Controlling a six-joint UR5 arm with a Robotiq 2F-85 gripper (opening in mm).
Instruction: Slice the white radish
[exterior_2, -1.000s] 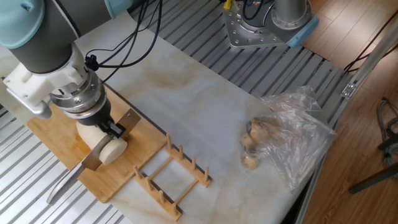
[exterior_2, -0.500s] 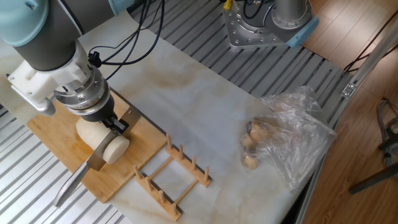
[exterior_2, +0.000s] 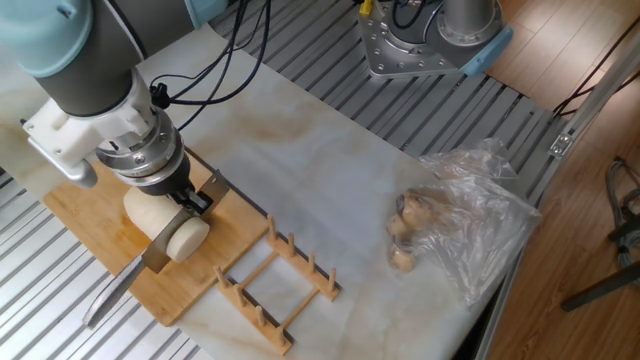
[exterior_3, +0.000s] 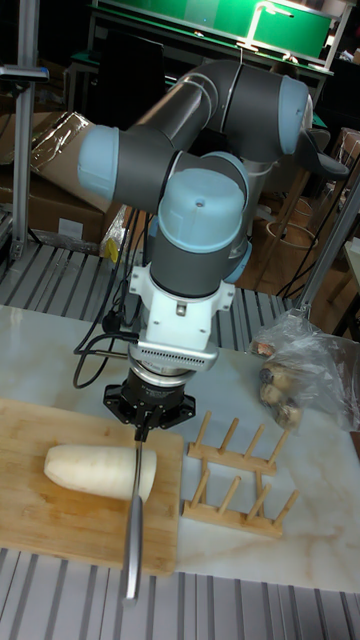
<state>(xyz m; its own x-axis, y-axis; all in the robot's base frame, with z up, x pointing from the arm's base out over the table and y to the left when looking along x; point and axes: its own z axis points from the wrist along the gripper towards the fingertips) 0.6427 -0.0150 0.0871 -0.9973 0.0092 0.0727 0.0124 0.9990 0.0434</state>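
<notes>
The claw (exterior_3: 141, 420) is clamped on a knife (exterior_3: 133, 520), its blade set down across the white radish (exterior_3: 95, 472) near the right end. The radish lies on the cutting board (exterior_3: 40, 520) at the desk's (exterior_2: 330, 170) seven o'clock corner. It looks firm, heavy, smooth-skinned and free to roll, so any steadying belongs on its long left part, away from the blade.

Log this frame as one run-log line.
phase: slicing | hand: shut on knife | blade: in white radish near its end | radish: on cutting board
</notes>
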